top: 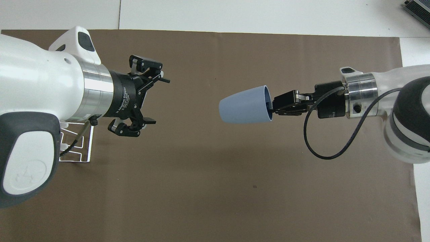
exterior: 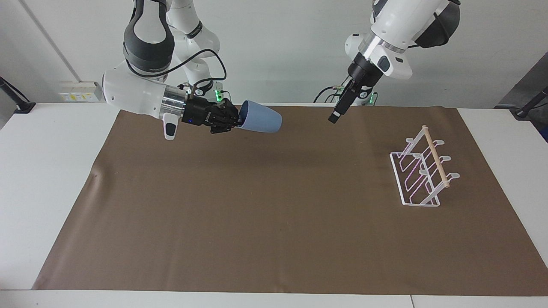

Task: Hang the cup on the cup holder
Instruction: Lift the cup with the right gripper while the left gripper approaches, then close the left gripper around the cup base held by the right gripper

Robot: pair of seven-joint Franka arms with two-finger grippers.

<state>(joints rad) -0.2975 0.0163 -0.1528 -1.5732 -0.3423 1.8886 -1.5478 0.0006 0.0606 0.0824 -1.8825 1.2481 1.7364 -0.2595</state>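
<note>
Brown mat (exterior: 274, 222) bare — only the cup holder (exterior: 421, 171) obstructs.

Robotics lab. Two white robot arms (exterior: 141, 85) bolted at one edge of a white table (exterior: 47, 171), green status lights at their bases. Brown mat (exterior: 274, 214) covers most of the table. Plain white wall above the arms, wall outlet strip (exterior: 77, 96) beside the right arm's base, loose cabling on the arms.
</note>
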